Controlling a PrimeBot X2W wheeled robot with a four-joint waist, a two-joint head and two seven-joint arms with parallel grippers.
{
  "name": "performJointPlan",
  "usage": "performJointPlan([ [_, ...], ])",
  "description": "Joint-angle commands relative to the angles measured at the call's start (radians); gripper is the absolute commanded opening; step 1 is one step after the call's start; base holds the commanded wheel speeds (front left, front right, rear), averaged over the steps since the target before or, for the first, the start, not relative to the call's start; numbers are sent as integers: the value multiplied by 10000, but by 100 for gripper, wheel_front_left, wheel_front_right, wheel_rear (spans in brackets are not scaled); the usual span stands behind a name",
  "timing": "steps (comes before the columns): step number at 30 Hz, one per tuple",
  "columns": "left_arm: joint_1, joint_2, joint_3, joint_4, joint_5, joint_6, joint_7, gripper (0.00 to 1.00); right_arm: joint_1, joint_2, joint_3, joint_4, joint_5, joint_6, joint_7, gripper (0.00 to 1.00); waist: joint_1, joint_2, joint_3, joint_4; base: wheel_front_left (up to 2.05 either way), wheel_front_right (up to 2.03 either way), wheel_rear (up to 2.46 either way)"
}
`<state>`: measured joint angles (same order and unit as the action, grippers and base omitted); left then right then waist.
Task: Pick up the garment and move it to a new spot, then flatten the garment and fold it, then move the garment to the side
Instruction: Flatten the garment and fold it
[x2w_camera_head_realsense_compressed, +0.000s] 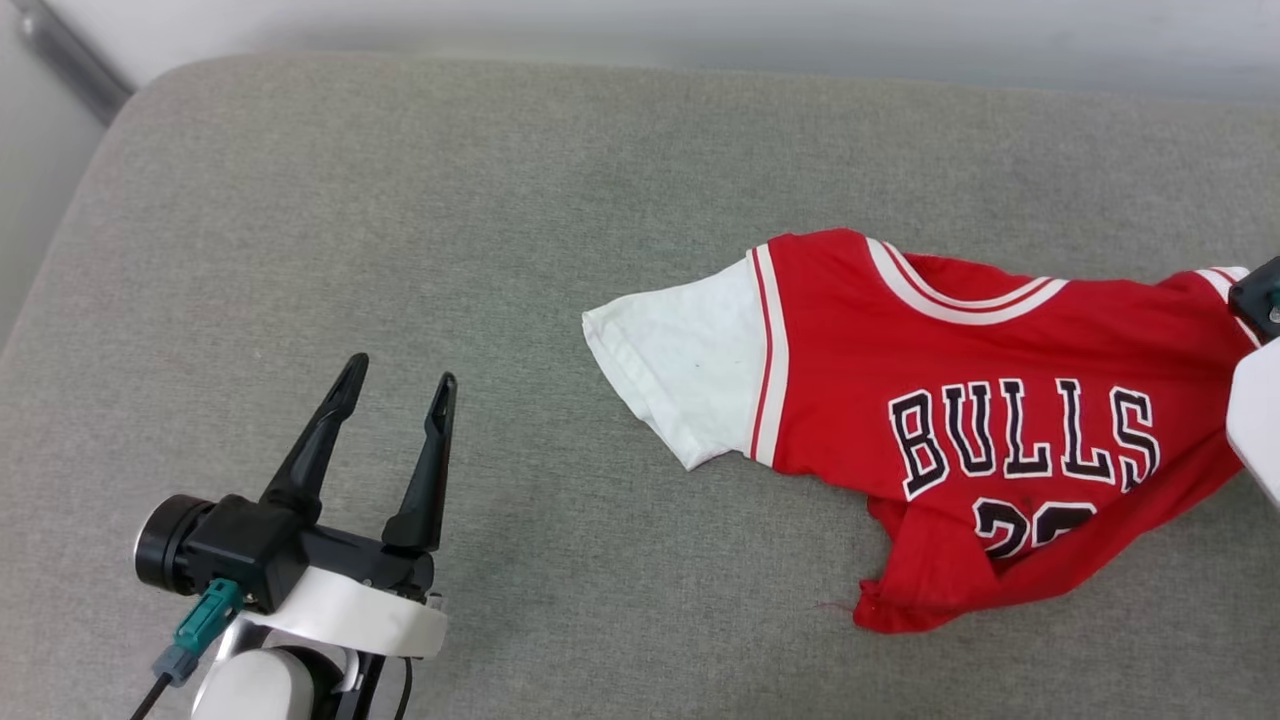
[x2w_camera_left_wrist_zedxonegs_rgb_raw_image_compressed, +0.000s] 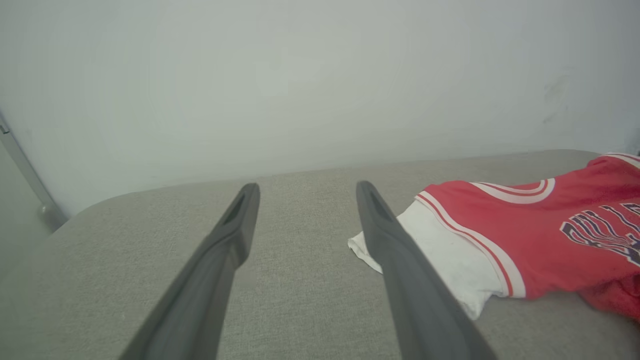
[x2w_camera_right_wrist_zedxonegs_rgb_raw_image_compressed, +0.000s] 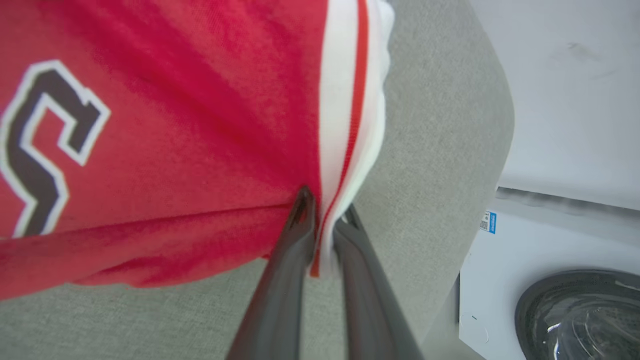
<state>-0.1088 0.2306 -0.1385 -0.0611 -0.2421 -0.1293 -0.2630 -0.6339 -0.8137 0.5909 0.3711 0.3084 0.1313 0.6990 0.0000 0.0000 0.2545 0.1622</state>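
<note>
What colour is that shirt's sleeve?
The shirt has a plain white sleeve; it shows best in the head view.

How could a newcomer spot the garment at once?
On the wide grey cushion, look toward the right side. The garment lies there: a crumpled red jersey with white sleeves and black BULLS lettering. Its red stands out from the plain grey, and the right gripper pinches its striped edge.

**Garment right, left gripper lower left**

The garment (x2w_camera_head_realsense_compressed: 960, 430) lies on the cushion (x2w_camera_head_realsense_compressed: 400, 220) at the head view's right, 1 sleeve toward centre. The left gripper (x2w_camera_head_realsense_compressed: 403, 370) sits lower left, well apart from it. In the right wrist view, the right gripper (x2w_camera_right_wrist_zedxonegs_rgb_raw_image_compressed: 325, 205) clamps the garment's edge mid-frame, and an appliance (x2w_camera_right_wrist_zedxonegs_rgb_raw_image_compressed: 550, 300) stands lower right.
</note>
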Motion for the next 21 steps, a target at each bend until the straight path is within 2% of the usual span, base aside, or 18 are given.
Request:
performJointPlan([
  [1, -92, 59, -49, 13, -47, -15, -26, 100, 117, 266, -140, 182, -66, -10, -186, 0, 0, 0, 93, -56, 0, 0, 0],
  [2, -135, 74, -84, 43, -43, -15, -26, 100, 169, 483, -321, 397, -186, -10, -384, 0, 0, 0, 124, -64, 0, 0, 0],
  [3, -180, 92, -106, 70, -38, -15, -26, 100, 224, 667, -450, 580, -351, -8, -606, 38, 0, 0, 143, -71, 0, 0, 0],
  [4, -205, 99, -126, 90, -37, -15, -26, 100, 264, 831, -558, 748, -487, -10, -825, 100, 0, 0, 151, -74, 0, 0, 0],
  [12, -143, 83, 90, 324, -128, -15, -26, 100, 419, 1964, -1298, 1424, -999, -10, -2213, 100, 0, 0, -374, -444, 0, 0, 0],
  [15, -15, -45, 379, 262, -259, -16, -26, 100, 469, 2298, -1682, 1121, -1035, -8, -2973, 100, 0, 0, -755, -735, 0, 0, 0],
  [21, 351, -194, 897, 32, -440, -16, -26, 100, 1162, 3091, -2932, -300, -683, -8, -4917, 100, 0, 0, -1346, -1365, 0, 0, 0],
])
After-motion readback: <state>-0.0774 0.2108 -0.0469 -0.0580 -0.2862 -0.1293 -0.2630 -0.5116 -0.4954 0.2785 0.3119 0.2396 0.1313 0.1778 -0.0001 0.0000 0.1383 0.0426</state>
